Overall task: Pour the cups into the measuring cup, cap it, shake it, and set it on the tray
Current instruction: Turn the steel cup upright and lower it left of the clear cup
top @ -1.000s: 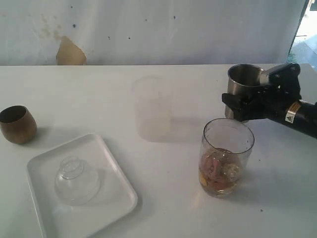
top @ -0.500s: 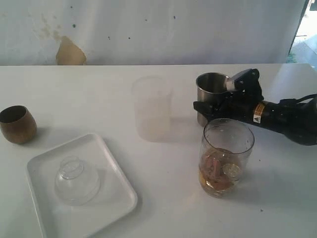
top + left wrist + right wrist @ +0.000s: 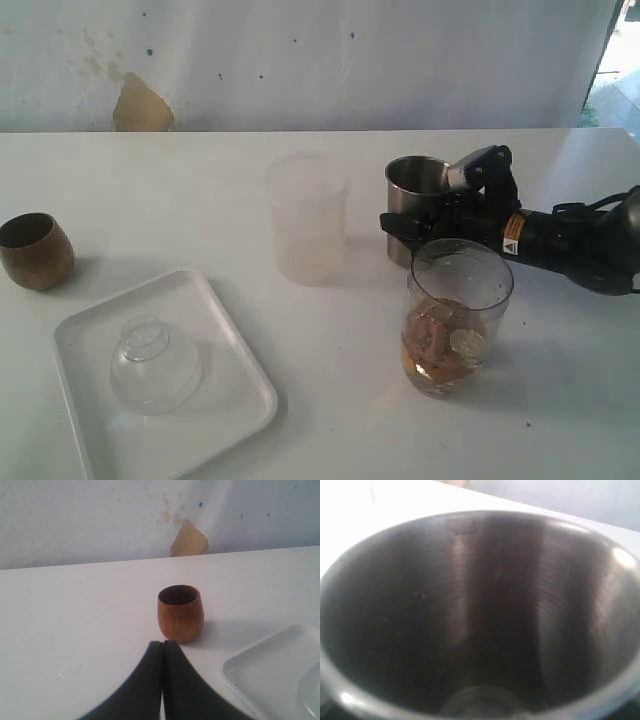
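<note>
My right gripper [image 3: 422, 222] clasps the upright steel cup [image 3: 405, 190], centre right, just above the measuring cup [image 3: 458, 320]; my clenched left gripper [image 3: 163, 647] points straight at the upright wooden cup [image 3: 180, 612], far left.

The plain white desk [image 3: 200, 190] carries five things directly. At the left of the exterior view, a small round brown wooden cup [image 3: 35, 250] stands upright. Near it, toward the front, lies a flat white rectangular tray [image 3: 228, 378] with rounded corners and a low rim. Around the middle stands a frosted translucent straight cup [image 3: 307, 220]. Right of that is a tapered brushed-steel tumbler [image 3: 412, 190], upright, its base partly hidden. Just in front of it stands a large clear plastic measuring cup [image 3: 457, 320] holding brownish contents.
</note>
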`<state>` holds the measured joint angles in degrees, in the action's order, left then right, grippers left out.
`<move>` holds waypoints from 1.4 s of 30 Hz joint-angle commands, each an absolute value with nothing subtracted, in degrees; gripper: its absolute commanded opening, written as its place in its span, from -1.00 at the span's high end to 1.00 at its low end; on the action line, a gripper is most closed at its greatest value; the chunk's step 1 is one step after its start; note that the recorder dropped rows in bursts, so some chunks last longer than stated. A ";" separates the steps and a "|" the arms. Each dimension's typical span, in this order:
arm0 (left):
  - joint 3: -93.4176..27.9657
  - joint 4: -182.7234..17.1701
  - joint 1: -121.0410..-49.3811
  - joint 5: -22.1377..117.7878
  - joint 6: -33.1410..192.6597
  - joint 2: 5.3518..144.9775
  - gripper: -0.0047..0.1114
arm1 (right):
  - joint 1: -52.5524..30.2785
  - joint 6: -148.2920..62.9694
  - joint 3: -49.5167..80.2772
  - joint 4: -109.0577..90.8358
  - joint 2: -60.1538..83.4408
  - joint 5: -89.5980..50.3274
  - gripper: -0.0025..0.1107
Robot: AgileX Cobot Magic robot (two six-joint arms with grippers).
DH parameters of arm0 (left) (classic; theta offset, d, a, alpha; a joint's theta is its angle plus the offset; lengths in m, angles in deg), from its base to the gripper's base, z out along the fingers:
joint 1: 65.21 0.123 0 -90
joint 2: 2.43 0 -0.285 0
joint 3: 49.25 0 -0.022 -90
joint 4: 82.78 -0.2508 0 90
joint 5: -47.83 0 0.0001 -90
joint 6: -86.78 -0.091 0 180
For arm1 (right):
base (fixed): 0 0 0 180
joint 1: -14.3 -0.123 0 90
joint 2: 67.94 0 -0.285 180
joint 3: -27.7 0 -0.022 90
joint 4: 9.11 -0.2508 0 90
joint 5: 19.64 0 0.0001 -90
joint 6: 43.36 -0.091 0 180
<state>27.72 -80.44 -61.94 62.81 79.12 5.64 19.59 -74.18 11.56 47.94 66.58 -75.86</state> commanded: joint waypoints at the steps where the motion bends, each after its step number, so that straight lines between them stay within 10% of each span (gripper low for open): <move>1: 27.97 -80.56 -61.94 62.50 79.19 5.35 0.92 | 19.52 -74.60 11.91 47.77 67.12 -77.48 0.96; 6: 27.97 -80.56 -61.94 62.50 79.19 5.35 0.92 | 19.52 -74.22 11.91 48.17 67.23 -77.62 0.81; 16: 27.97 -80.56 -61.94 62.50 79.19 5.35 0.92 | 19.52 -73.57 11.99 48.61 67.23 -73.58 -0.70; 42: 27.97 -80.56 -61.94 62.50 79.19 5.35 0.92 | 19.52 -71.91 11.99 49.69 63.89 -72.81 -0.74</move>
